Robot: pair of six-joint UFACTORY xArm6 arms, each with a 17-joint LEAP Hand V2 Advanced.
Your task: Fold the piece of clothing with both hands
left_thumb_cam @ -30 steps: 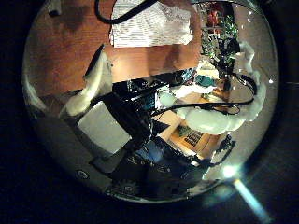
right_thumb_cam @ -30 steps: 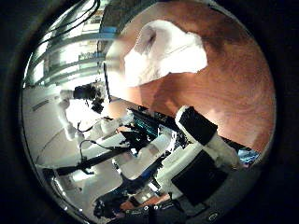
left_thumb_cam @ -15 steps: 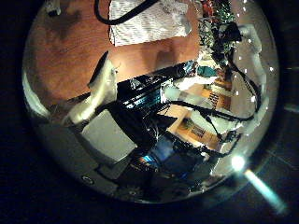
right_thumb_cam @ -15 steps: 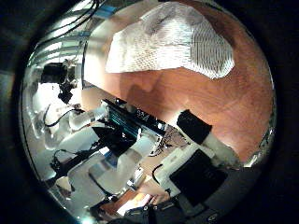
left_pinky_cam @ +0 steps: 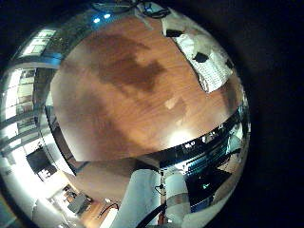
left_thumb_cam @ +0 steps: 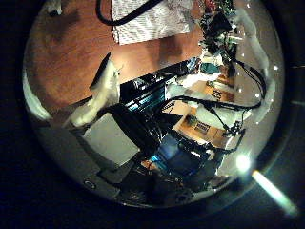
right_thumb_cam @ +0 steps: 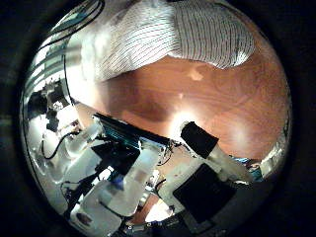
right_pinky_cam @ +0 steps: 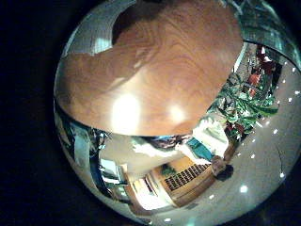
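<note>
The right hand (right_thumb_cam: 202,163) had boxy white segments with black caps; the left hand (left_thumb_cam: 100,114) showed white, blocky, black-edged fingers.

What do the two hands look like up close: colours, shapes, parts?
Only the palm views show them. The left hand has slim white finger segments joined to boxy white and black housings. The right hand is the same build: white brackets, square black blocks, and a black-capped finger end.

Bare table (right_pinky_cam: 150,75), only garment (right_thumb_cam: 178,39) on it
</note>
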